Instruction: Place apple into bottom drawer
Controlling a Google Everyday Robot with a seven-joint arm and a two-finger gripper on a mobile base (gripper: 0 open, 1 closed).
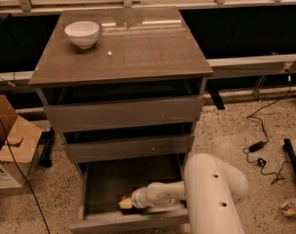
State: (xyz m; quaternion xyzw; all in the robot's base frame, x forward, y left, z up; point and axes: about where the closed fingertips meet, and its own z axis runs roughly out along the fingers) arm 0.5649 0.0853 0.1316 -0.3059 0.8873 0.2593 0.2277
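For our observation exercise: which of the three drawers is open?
The bottom drawer: pulled out, its floor showing, with the gripper low inside it; the two above show only fronts.

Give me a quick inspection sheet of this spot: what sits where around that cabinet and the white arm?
Surface: cabinet top, glossy, with a white bowl near its back left corner.
Job's things: bottom drawer pulled open; apple inside it near the front, partly hidden.
Clutter: cardboard box on the floor left of the cabinet; small bottle on the floor far right.
Grippers: pincer inside the bottom drawer, right at the apple.
Cables: black cable with an adapter on the floor at right; thin cable at left.
Surroundings: speckled floor; railing behind the cabinet; black bar on the floor far right.
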